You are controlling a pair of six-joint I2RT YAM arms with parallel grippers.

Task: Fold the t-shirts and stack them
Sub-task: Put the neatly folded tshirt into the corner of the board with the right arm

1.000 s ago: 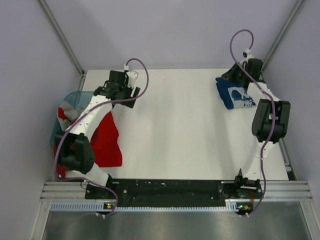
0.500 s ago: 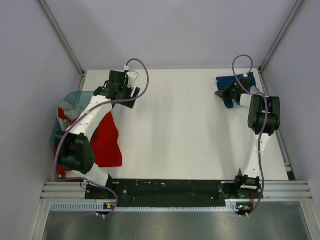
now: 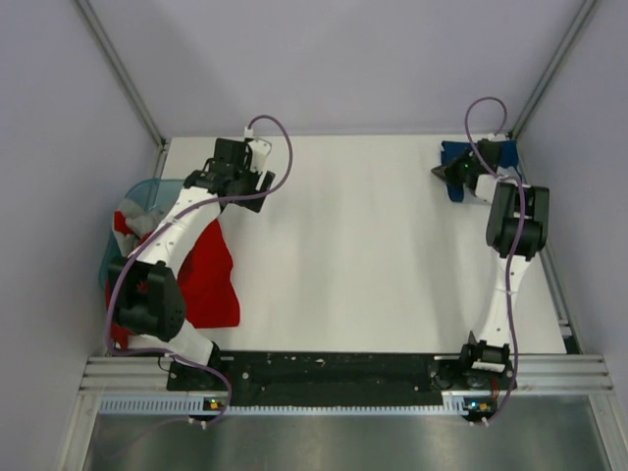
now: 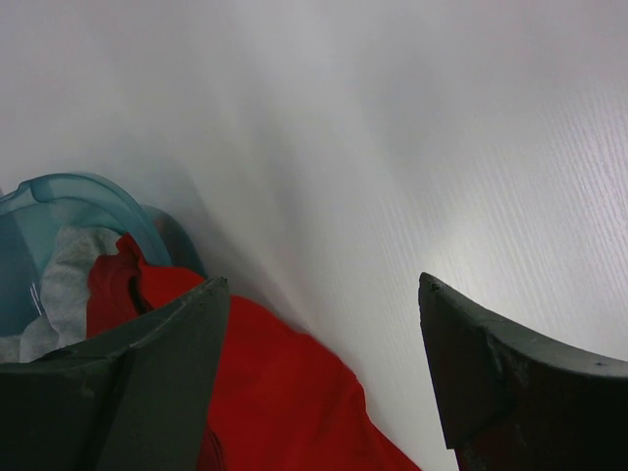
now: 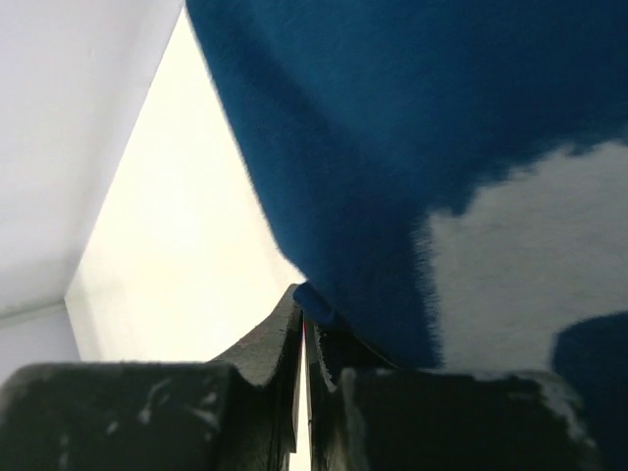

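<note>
table: white, blue shirt folded flat in its far right corner
right gripper: shut, empty, pressing against blue shirt's edge
left gripper: wide open, empty, near red shirt by basket
risk: tiny pinch might slip, so shirt flops loose

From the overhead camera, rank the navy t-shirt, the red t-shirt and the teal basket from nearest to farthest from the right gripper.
1. the navy t-shirt, far right corner, touched by the right gripper.
2. the red t-shirt, on the left side, nearer the front.
3. the teal basket, farthest left, past the red t-shirt.
</note>
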